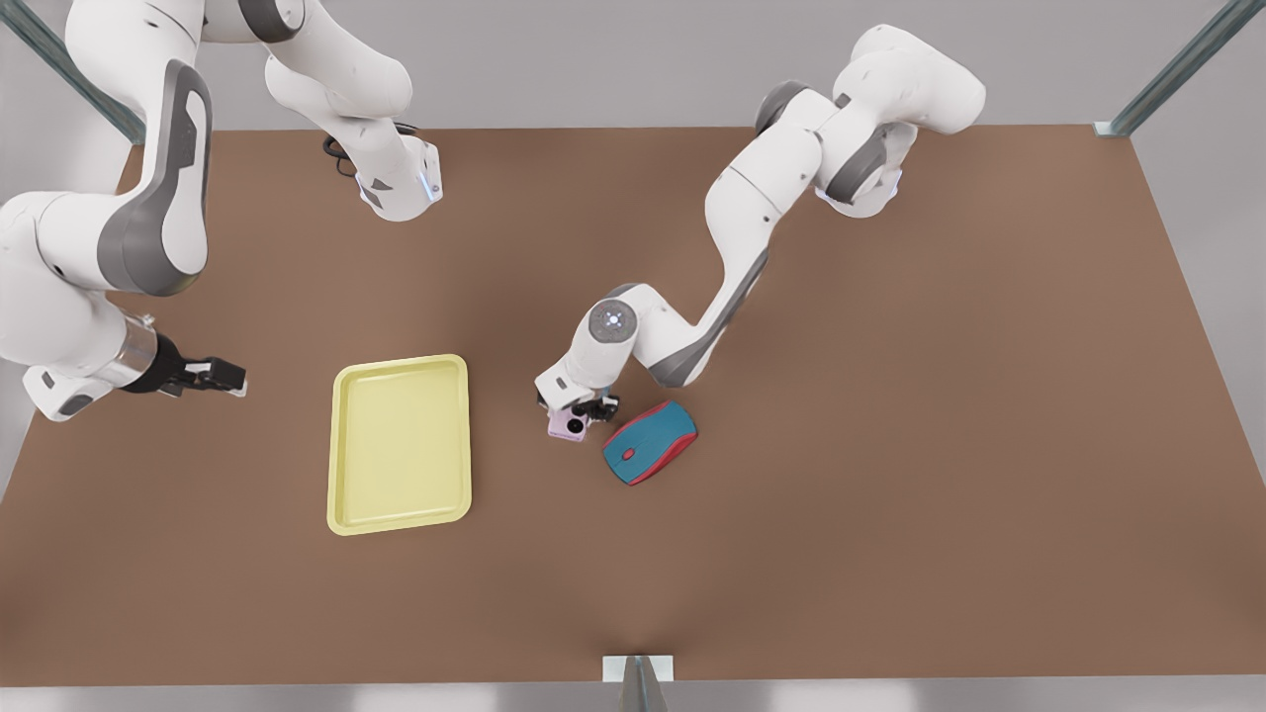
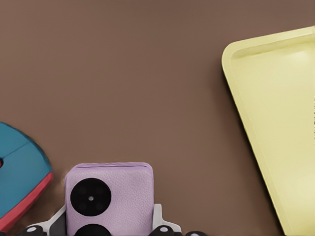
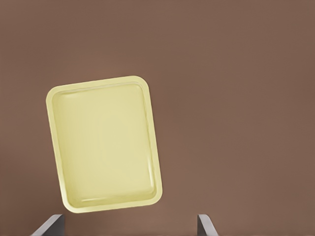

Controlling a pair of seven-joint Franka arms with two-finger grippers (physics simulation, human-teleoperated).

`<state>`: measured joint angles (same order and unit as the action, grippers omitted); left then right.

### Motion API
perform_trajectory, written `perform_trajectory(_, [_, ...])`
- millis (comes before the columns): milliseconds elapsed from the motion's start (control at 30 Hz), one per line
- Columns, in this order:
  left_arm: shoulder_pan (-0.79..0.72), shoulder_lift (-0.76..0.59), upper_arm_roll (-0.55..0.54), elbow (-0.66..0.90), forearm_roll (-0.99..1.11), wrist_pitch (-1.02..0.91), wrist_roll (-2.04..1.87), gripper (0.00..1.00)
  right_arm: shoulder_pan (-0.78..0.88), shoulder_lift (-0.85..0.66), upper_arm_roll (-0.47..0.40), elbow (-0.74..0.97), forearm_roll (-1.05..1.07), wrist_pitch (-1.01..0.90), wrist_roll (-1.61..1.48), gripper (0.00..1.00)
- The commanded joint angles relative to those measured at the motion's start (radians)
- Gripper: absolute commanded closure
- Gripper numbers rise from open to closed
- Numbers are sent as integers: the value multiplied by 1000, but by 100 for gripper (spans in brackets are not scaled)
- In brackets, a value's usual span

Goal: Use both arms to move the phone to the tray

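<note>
Front view: with left pincer (image 1: 579, 407) pinching phone (image 1: 569, 425) on counter (image 1: 890, 445) beside mouse (image 1: 650, 442), lift straight, clear of mouse, toward tray (image 1: 400, 445); right pincer (image 1: 226, 377) spread, waiting.

A flat, matte brown rectangular tabletop (image 1: 890, 514) carries everything. Left of centre in the front view lies a pale yellow rectangular shallow tray with rounded corners and a raised rim (image 1: 400, 445), its long side running toward the lower edge. Just left of centre sits a tiny pale pink squarish phone with dark round lenses (image 1: 569, 425), and close beside it, further right, a blue-and-red computer mouse (image 1: 650, 442), angled diagonally.
</note>
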<state>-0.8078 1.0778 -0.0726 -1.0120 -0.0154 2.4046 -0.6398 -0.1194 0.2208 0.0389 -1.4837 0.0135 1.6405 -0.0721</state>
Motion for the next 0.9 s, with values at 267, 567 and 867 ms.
perform_trajectory(267, [-50,117,2,81,75,292,-422,0,0,0,-1,-24,0,18,-17,0])
perform_trajectory(567, [378,-219,4,56,-192,-724,175,0,6,23,47,-15,0,35,-35,0])
perform_trajectory(867, [725,-800,-15,-284,134,-920,698,0,234,87,122,-44,14,117,452,0])
